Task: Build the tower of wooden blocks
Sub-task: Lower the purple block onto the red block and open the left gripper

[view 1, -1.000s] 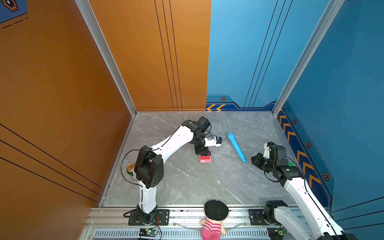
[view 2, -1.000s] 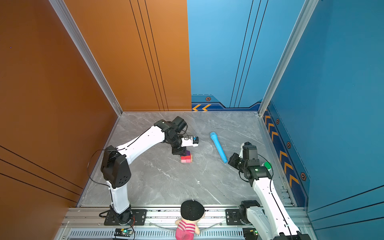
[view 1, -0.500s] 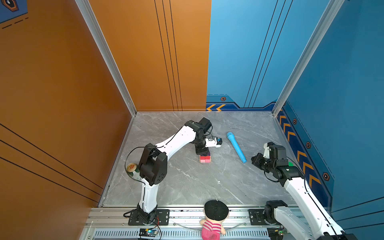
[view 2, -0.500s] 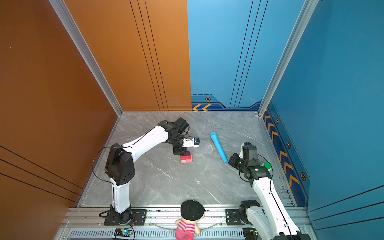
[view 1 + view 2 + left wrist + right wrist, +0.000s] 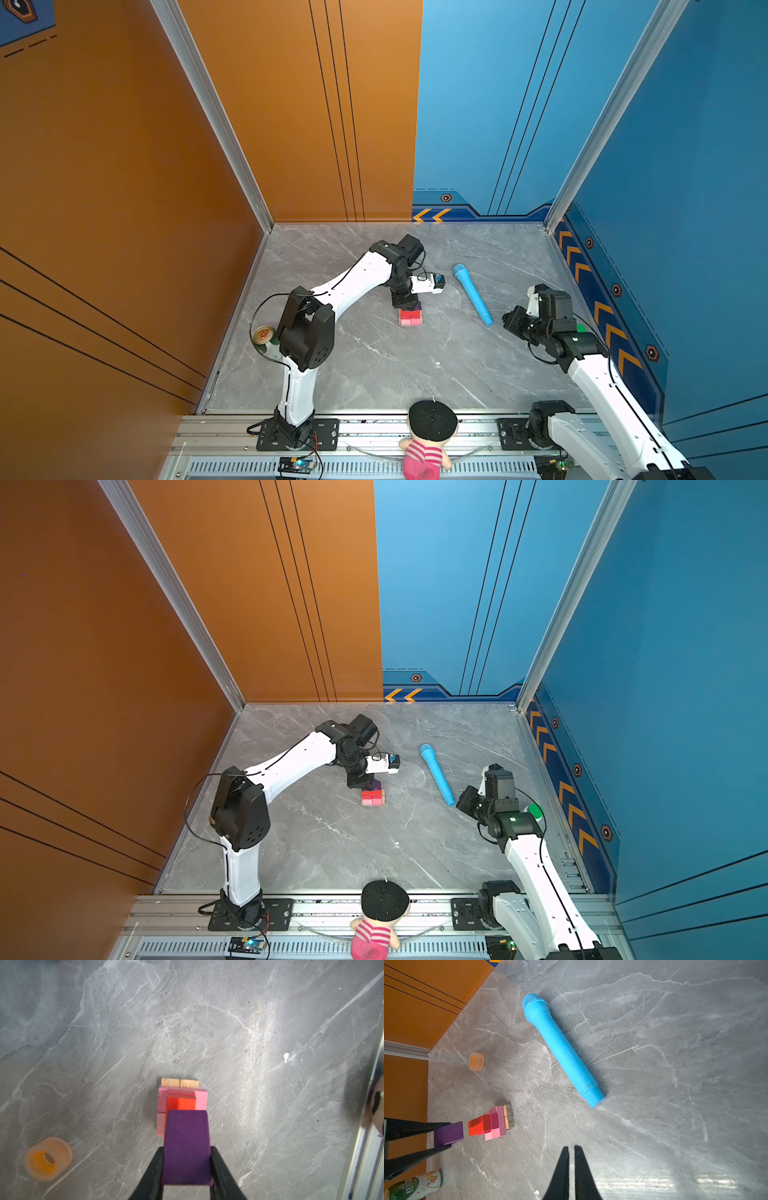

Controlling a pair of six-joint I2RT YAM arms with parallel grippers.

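I have the left gripper point(image 5: 187, 1147) closed across the purple rectangular piece point(image 5: 187, 1126), its jaws pressing on the two flat opposite side faces. The wood block tower point(image 5: 410, 318) stands near the middle of the table point(image 5: 374, 374). From the bottom it has two tan slabs point(image 5: 179, 1082), pale pink bricks point(image 5: 202, 1099), magenta cubes point(image 5: 494, 1121) and the red brick point(image 5: 181, 1103) on top. In the right wrist view a clear gap separates the purple piece from the red brick, so I judge that it is lined up but not yet seated. These blocks look light, rigid and smoothly painted. I expect them to slide easily, and nothing binds the stack, so a sideways nudge could shift a layer. The flat parallel faces are the correct grip. I would lower straight down and open only once the piece rests flat. The right gripper point(image 5: 571, 1147) is closed and empty, well apart from the tower, beside the blue tube point(image 5: 562, 1051).
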